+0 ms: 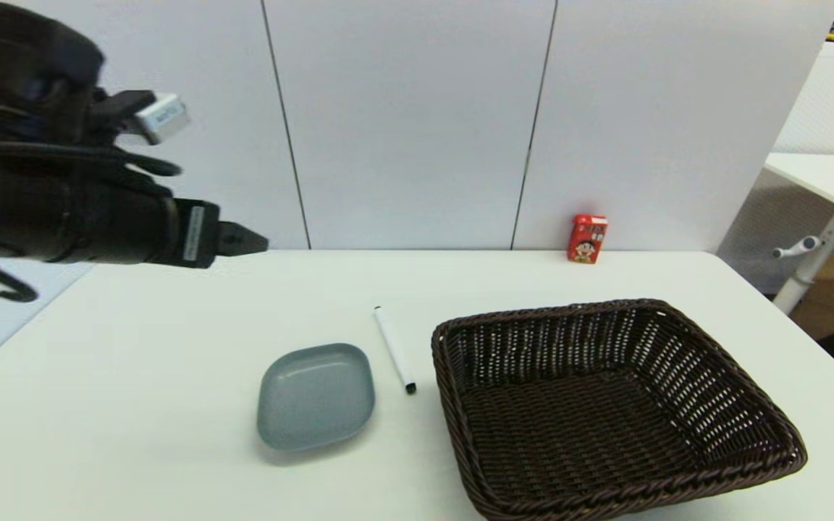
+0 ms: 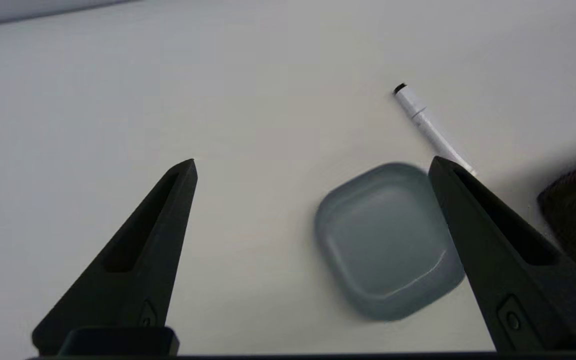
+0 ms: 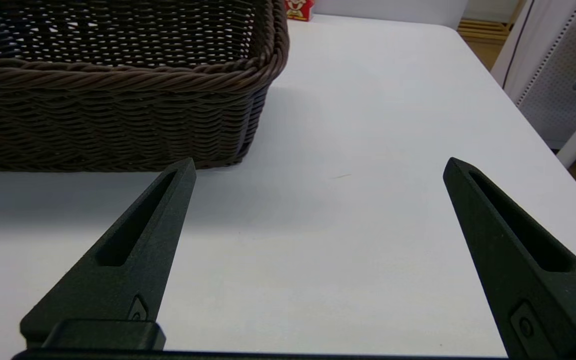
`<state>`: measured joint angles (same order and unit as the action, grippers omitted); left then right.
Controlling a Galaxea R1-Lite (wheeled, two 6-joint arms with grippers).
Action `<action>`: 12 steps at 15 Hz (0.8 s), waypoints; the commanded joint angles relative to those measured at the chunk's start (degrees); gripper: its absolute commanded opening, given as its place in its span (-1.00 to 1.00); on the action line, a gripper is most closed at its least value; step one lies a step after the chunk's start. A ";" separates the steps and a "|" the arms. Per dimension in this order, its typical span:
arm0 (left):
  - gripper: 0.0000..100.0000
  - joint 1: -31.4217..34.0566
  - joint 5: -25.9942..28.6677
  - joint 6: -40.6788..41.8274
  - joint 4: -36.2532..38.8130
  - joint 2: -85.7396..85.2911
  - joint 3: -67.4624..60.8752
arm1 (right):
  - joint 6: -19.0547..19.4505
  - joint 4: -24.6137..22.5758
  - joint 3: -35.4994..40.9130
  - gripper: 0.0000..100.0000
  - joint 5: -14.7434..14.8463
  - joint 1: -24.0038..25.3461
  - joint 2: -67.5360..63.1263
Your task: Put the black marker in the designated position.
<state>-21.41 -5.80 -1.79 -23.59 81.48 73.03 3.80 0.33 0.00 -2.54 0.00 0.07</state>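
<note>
Left gripper [image 2: 313,165]: raised above the table's left side, fingers spread wide, nothing between them. Black marker [image 1: 395,359]: flat on the white table [image 1: 135,405], well ahead of that claw and off to its right, lying in the gap between grey dish [image 1: 316,394] and wicker basket [image 1: 605,405] — touching neither. Red carton [image 1: 587,238]: upright at the far table edge. Right gripper [image 3: 318,167]: low beside the basket's near right corner, released, empty.
</note>
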 commanded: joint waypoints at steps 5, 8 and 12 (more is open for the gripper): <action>1.00 6.38 12.04 11.55 21.22 -40.70 -37.17 | 0.06 0.02 0.00 1.00 -0.01 0.00 -0.07; 1.00 9.45 14.68 12.87 21.48 -50.46 -45.26 | 0.06 0.02 0.00 1.00 -0.01 0.00 -0.07; 1.00 11.56 14.68 12.95 23.24 -61.09 -53.26 | 0.06 0.02 0.00 1.00 -0.01 0.00 -0.07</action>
<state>-11.26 8.66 10.97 -0.79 29.66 24.61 3.83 0.33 0.00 -2.52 0.00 0.07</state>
